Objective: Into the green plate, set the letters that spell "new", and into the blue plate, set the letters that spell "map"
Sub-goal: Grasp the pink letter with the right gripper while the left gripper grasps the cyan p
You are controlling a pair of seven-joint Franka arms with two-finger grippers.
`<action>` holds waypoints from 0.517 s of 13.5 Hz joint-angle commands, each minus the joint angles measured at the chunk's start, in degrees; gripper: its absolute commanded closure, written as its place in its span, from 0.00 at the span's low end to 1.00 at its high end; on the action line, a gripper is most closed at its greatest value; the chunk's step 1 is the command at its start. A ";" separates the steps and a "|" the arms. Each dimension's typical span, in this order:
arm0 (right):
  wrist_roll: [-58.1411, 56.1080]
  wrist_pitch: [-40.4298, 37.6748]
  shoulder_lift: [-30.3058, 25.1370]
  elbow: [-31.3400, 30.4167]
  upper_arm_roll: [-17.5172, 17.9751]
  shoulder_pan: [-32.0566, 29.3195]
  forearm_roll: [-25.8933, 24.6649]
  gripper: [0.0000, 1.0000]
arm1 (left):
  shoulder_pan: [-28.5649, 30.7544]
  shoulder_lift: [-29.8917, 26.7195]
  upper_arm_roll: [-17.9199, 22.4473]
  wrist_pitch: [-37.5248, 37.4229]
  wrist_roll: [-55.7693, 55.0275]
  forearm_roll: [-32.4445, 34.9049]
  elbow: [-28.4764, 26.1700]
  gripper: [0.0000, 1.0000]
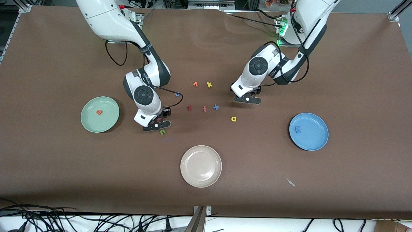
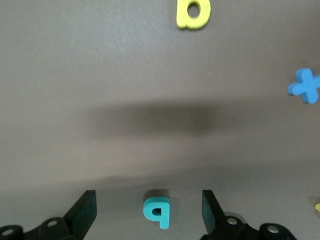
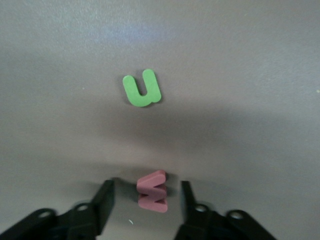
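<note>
The right gripper (image 3: 145, 200) is low over the table (image 1: 64, 161), its fingers apart on both sides of the pink w (image 3: 152, 191), not touching it. The green n (image 3: 142, 89) lies just beside. The left gripper (image 2: 149, 210) has its fingers wide apart around the teal p (image 2: 157, 209). The orange e (image 1: 99, 112) lies in the green plate (image 1: 109, 124), the blue m (image 1: 298, 130) in the blue plate (image 1: 317, 141), and the yellow a (image 1: 234, 119) on the table.

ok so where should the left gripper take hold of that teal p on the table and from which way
Straight down from above. The teal p lies flat on the table, too thin for a side approach. It already sits between the open fingers of the left gripper. Probably best to pinch across its round bowl, the widest part.
</note>
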 commanded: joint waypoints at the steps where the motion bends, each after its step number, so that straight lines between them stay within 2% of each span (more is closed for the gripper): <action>1: -0.42 -0.52 0.39 0.26 -0.20 0.12 0.39 0.46 | -1.07 1.04 0.12 0.80 -2.05 0.20 -0.42 0.18; 3: -0.51 -0.52 0.39 -0.53 -0.20 0.12 0.39 0.47 | -1.16 1.65 0.12 0.89 -2.05 1.16 -0.42 0.24; 4: -0.51 -0.52 0.39 -0.53 -0.20 0.21 0.39 0.55 | -1.16 2.27 0.12 0.80 -2.22 2.30 -0.42 0.27; 6: -0.42 -0.60 0.39 -0.45 -0.20 0.12 0.48 0.87 | -1.16 3.06 0.12 0.80 -2.57 3.01 -0.42 0.33; 7: -0.51 -0.60 -0.22 -0.36 -0.29 0.03 0.65 0.93 | -1.16 3.32 0.12 0.80 -2.75 3.80 -0.42 0.36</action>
